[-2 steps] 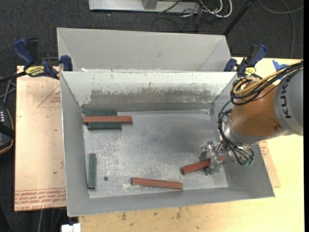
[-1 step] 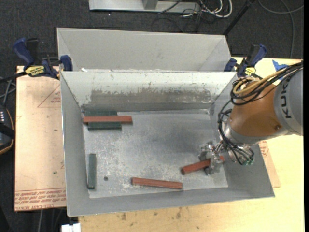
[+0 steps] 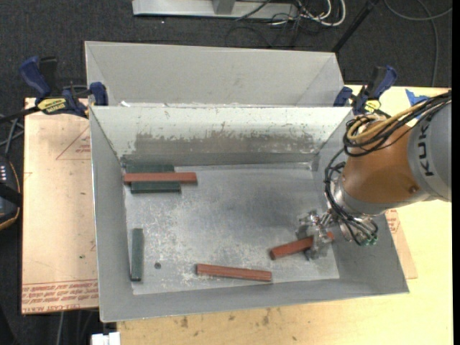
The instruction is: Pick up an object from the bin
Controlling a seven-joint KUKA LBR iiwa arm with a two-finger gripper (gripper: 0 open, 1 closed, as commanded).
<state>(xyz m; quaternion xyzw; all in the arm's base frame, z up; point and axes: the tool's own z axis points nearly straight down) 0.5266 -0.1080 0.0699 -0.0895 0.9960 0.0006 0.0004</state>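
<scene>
My gripper (image 3: 314, 243) is low at the bin's right side, its fingers at the right end of a short red-brown bar (image 3: 290, 250) that lies on the floor, tilted slightly up to the right. The bar's right end sits between the fingertips. A longer red-brown bar (image 3: 233, 272) lies flat just left of and below it, near the front wall.
At the back left, a red-brown bar (image 3: 159, 179) rests across two dark green bars (image 3: 154, 187). Another dark green bar (image 3: 135, 254) lies upright along the left wall. The arm's orange cover and cables hang over the right wall.
</scene>
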